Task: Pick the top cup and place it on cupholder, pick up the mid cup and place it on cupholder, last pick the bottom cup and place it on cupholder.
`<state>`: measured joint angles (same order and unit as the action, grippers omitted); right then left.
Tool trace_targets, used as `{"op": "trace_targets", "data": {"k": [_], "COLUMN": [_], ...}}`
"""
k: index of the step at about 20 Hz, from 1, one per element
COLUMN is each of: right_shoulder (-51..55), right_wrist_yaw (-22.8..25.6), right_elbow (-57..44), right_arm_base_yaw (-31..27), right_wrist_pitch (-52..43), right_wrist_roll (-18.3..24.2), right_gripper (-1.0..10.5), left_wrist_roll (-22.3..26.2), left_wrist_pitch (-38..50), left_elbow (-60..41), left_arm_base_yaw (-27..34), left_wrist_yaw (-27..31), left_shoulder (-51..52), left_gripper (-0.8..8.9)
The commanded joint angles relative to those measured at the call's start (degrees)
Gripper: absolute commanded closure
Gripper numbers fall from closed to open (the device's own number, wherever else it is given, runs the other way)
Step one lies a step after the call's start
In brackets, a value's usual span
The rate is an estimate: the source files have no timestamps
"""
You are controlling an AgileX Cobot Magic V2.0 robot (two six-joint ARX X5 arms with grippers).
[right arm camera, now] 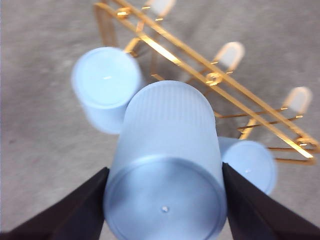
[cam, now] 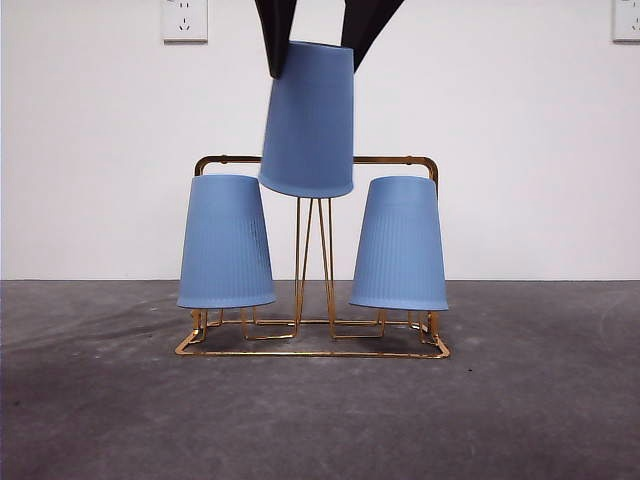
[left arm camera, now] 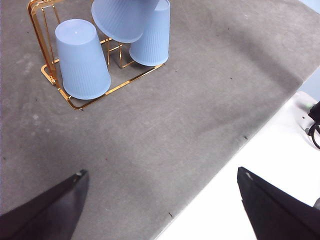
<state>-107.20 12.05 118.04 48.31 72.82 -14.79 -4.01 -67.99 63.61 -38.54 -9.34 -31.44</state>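
Note:
The gold wire cupholder (cam: pixel 310 352) stands mid-table. Two blue cups sit upside down on it, one on the left (cam: pixel 226 242) and one on the right (cam: pixel 400 245). A third blue cup (cam: pixel 308 120) hangs upside down and slightly tilted above the middle prongs (cam: pixel 314 250). My right gripper (cam: pixel 315 40) is shut on this cup's base from above. The right wrist view shows that cup (right arm camera: pixel 167 165) between the jaws of my right gripper (right arm camera: pixel 165 167), over the cupholder (right arm camera: pixel 200 65). My left gripper (left arm camera: pixel 161 171) is open with nothing in it, well away from the cupholder (left arm camera: pixel 75 102).
A grey mat (left arm camera: pixel 175 110) covers the table. Its edge meets a white surface (left arm camera: pixel 260 150) beside my left gripper, with a black cable (left arm camera: pixel 314 125) there. Wall sockets (cam: pixel 184 18) sit high on the white back wall.

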Motion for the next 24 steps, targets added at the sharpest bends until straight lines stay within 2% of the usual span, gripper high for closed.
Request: {"op": "trace_targets", "data": {"k": [1,11,19,20,21,23,24], "right_shoulder": [-1.46,-8.28,-13.79,-13.86,-13.88,-13.88,-13.73], "right_wrist_yaw": [0.39,-0.24,-3.08,-3.28,-4.04,-4.92,-4.57], "right_elbow": [1.55,1.53,1.55,1.53,1.53,1.53,1.57], "right_arm_base_yaw": [0.46,-1.11,-2.97,-3.34,-3.65,-3.96,-3.96], "right_wrist_pitch": [-0.42,-1.29,-3.80,-4.04,-4.00,-4.07,-4.24], "right_wrist_roll": [0.66,0.72,1.33,1.29,1.31,1.29,1.38], "right_gripper": [8.0,8.0,8.0,7.8,7.1,4.9,4.3], "left_wrist_roll": [0.07,0.33,0.55,0.55,0.55,0.57,0.57], "left_wrist_pitch": [0.31,0.33,0.28,0.31,0.31,0.33,0.33], "left_elbow": [0.50,0.50,0.50,0.50,0.50,0.50,0.50], "left_arm_base_yaw": [-0.48,-0.48,-0.48,-0.48,-0.48,-0.48,-0.48], "left_wrist_yaw": [-0.17,-0.17,-0.17,-0.17,-0.17,-0.15,-0.17], "left_shoulder": [-0.24,-0.24,-0.24,-0.24,-0.24,-0.24,-0.24], "left_gripper": [3.46,3.46,3.46,3.46,3.46,3.46,3.46]}}
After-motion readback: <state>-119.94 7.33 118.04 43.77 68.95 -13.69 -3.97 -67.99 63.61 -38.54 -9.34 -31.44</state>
